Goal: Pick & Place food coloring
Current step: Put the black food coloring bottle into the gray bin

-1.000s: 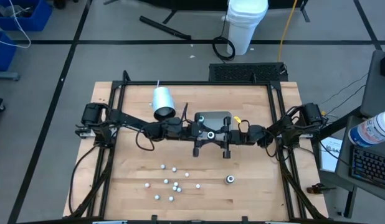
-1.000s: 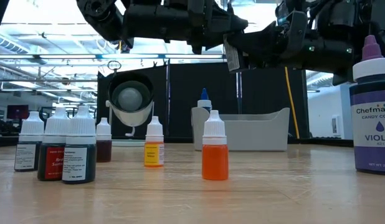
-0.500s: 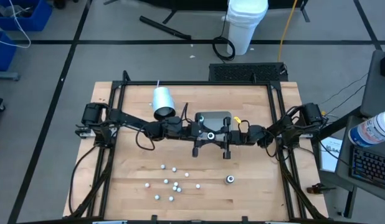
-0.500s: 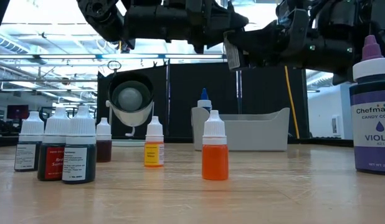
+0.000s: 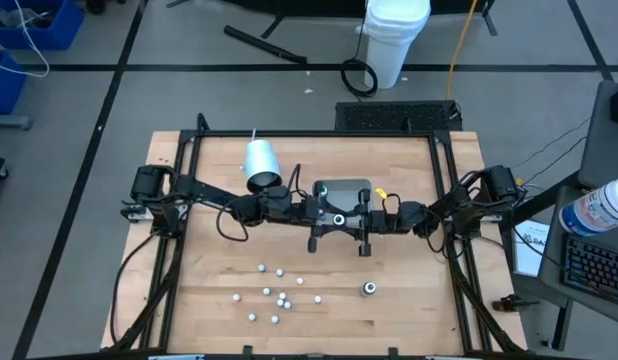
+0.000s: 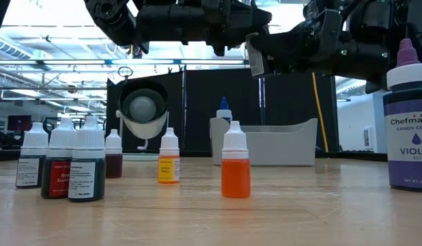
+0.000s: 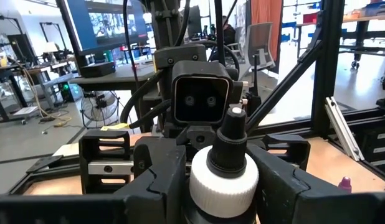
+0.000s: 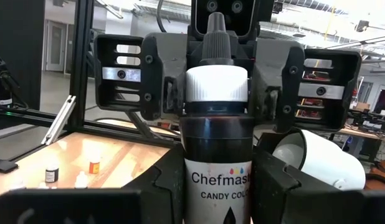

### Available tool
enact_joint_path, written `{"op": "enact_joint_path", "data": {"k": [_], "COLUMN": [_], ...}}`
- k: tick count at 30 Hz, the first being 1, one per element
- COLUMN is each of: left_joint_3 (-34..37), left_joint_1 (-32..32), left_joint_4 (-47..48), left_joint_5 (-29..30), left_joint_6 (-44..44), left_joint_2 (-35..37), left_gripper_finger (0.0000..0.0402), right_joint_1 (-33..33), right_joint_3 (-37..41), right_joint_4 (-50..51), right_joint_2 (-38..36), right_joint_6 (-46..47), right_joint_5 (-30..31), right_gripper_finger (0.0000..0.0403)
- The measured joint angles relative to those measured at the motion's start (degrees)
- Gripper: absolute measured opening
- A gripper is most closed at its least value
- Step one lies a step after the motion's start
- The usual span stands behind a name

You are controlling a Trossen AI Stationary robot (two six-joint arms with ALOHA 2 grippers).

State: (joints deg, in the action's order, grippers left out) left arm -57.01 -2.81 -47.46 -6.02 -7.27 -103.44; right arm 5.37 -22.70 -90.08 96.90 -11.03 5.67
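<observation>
Wooden surface (image 5: 209,300), grey tray (image 5: 341,188) at rear centre. Both arms meet mid-surface, just in front of tray. Right end effector (image 8: 217,180) clenched on dark bottle (image 8: 217,124) body; left end effector (image 7: 223,186) closing around its white collar. Bottle held aloft between them. Small bottles (image 5: 279,297) loose near front edge. Step judged: handover. Next: one grip to release, other firm first.
</observation>
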Motion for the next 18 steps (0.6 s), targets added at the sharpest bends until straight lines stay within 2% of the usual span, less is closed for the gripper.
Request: {"op": "enact_joint_path", "data": {"k": [5, 18], "left_joint_3": [0.0, -0.1], "left_joint_1": [0.4, 1.7], "left_joint_4": [0.7, 2.4], "left_joint_5": [-0.2, -0.6], "left_joint_6": [-0.1, 0.7], "left_joint_2": [0.0, 0.1], "left_gripper_finger": [0.0140, 0.0140], "right_joint_1": [0.0, -0.1], "right_joint_3": [0.0, 0.0], "right_joint_4": [0.1, 0.4], "right_joint_2": [0.0, 0.1], "right_joint_6": [0.0, 0.6], "right_joint_5": [0.1, 0.6], "right_gripper_finger": [0.0116, 0.0117]}}
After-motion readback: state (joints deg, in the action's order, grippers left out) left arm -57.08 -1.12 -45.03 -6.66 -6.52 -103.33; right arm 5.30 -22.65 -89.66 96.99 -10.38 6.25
